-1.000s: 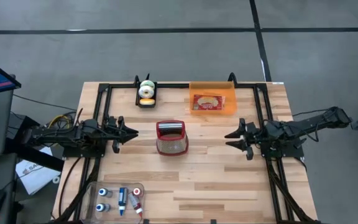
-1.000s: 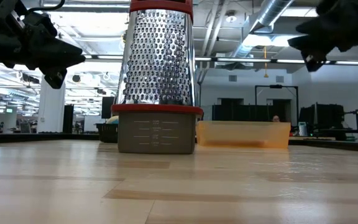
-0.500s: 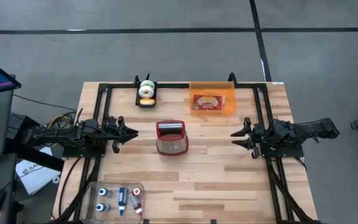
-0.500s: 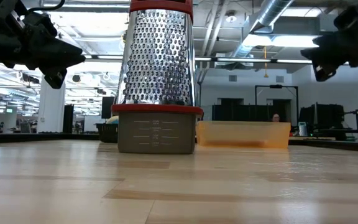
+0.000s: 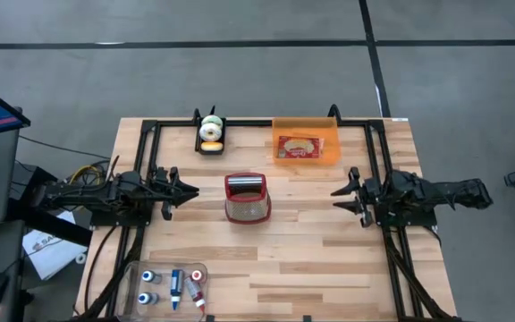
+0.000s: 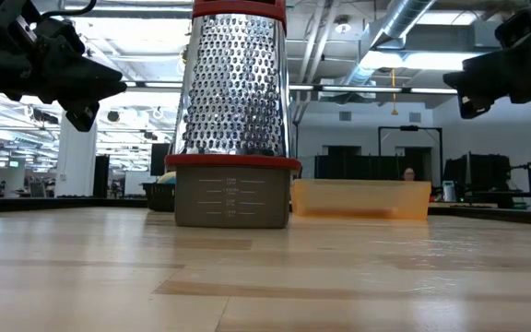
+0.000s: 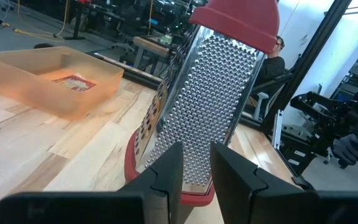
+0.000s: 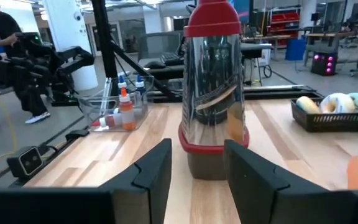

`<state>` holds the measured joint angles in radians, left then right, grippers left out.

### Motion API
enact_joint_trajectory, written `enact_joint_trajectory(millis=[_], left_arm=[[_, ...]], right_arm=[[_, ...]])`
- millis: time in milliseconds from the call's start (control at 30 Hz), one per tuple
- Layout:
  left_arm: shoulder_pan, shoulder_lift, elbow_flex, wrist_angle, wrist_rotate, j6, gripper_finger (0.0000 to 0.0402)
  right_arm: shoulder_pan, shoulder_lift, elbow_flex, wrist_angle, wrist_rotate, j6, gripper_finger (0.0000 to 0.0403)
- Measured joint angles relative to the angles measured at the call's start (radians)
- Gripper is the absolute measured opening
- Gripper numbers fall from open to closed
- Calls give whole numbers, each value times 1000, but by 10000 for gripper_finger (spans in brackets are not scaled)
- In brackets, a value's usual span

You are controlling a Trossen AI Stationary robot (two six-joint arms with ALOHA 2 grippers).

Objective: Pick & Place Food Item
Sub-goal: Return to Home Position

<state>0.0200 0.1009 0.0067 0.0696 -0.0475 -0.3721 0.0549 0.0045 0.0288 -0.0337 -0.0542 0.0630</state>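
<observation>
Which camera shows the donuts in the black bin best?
Right wrist view: the donuts sit side by side in the bin. High view shows them small, from above. Low view mostly hides them behind the grater; left wrist view misses them.

The high view looks straight down on the table (image 5: 311, 259); the low view looks level across it; the 2 wrist views face the grater (image 7: 210, 106) from opposite sides.

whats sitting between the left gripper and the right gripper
The red-topped grater stands upright between the left gripper and the right gripper, touching neither, with bare table either side. The high view shows it.
</observation>
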Motion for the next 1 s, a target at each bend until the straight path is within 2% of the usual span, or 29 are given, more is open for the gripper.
enact_joint_trajectory(millis=[200,333,433,1000], left_arm=[[0,0,0,0,0,0,76],[0,0,0,0,0,0,76],[0,0,0,0,0,0,76],[0,0,0,0,0,0,76]], right_arm=[[-1,3,0,-7,55,114,139],[-6,10,0,-8,54,337,139],[-5,9,0,-9,54,430,139],[-5,8,0,-10,54,443,139]])
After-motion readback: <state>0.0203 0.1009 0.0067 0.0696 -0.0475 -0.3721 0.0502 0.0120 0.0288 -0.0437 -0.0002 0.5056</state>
